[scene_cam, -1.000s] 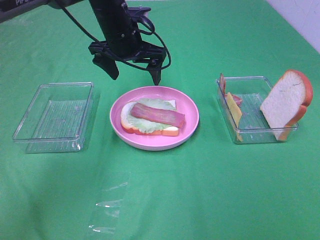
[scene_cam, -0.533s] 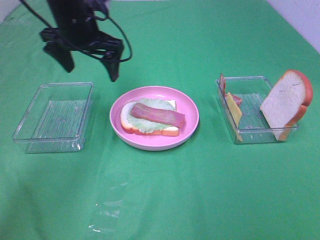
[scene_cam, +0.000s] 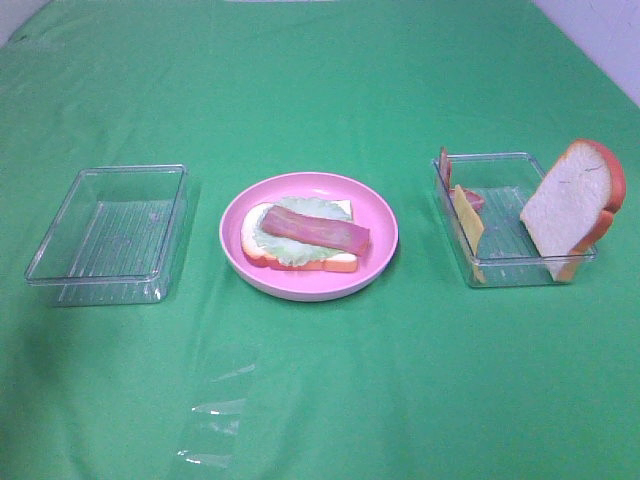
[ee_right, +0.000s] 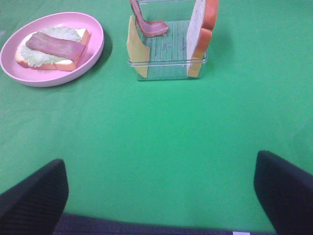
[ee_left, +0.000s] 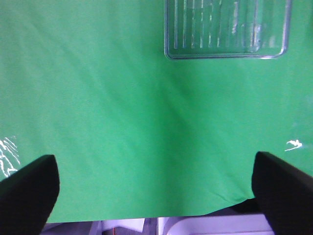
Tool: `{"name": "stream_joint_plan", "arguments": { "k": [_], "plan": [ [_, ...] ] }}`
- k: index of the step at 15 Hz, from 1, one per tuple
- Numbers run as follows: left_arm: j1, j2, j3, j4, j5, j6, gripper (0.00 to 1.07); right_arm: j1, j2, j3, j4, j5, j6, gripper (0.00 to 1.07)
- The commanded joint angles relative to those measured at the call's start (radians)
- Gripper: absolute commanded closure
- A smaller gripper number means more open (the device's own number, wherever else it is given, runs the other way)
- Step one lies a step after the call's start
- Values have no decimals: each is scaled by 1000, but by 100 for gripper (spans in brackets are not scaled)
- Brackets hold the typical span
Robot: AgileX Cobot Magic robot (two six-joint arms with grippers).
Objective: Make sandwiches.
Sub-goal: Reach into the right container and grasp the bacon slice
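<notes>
We see left gripper (ee_left: 152,161) jaws spread wide, right gripper (ee_right: 159,164) likewise, bacon-topped sandwich (scene_cam: 305,236) on plate (scene_cam: 383,222), bread (scene_cam: 568,205) leaning in tray (scene_cam: 500,272)

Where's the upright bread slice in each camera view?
Exterior high: bread slice leans in the filled tray on the right, at its end away from the pink plate.
Left wrist: not in it; only the empty tray shows.
Right wrist: the slice stands in that tray, on the side away from the plate.
Shared landmark, exterior and right wrist: pink plate.
</notes>
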Motion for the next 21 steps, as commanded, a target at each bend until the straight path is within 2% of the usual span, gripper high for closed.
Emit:
{"name": "stream_joint_plan", "arguments": {
  "k": [1, 5, 7, 8, 9, 10, 12, 15, 16, 17, 18, 21],
  "plan": [
    [1, -195, 122, 4, -69, -1, 6, 1, -31, 3, 5, -5, -2, 9],
    [1, -707, 355, 49, -123, -81, 6, 1, -31, 3, 5, -5, -2, 9],
    [1, -883, 442, 67, -154, -80, 6, 1, -31, 3, 5, -5, -2, 9],
    [1, -1012, 496, 69, -165, -76, 6, 1, -31, 3, 5, -5, -2, 9],
    [1, -1232, 542, 69, -179, -58, 6, 1, -31, 3, 5, -5, -2, 9],
    [1, -1329, 545, 67, -198, -60, 6, 1, -31, 3, 4, -5, -2, 9],
    [1, -1296, 548, 54, -78, -57, 6, 1, -32, 3, 5, -5, -2, 9],
    [1, -1333, 572, 41, -54, -36, 6, 1, -24, 3, 4, -5, -2, 9],
    [1, -1331, 571, 22, -54, -10, 6, 1, -24, 3, 4, -5, -2, 9],
    [1, -1331, 571, -16, -54, 43, 6, 1, -24, 3, 4, -5, -2, 9],
    [1, -1331, 571, -25, -54, 56, 6, 1, -24, 3, 4, -5, -2, 9],
    [1, -1331, 571, -25, -54, 55, 6, 1, -24, 3, 4, -5, -2, 9]
  ]
}}
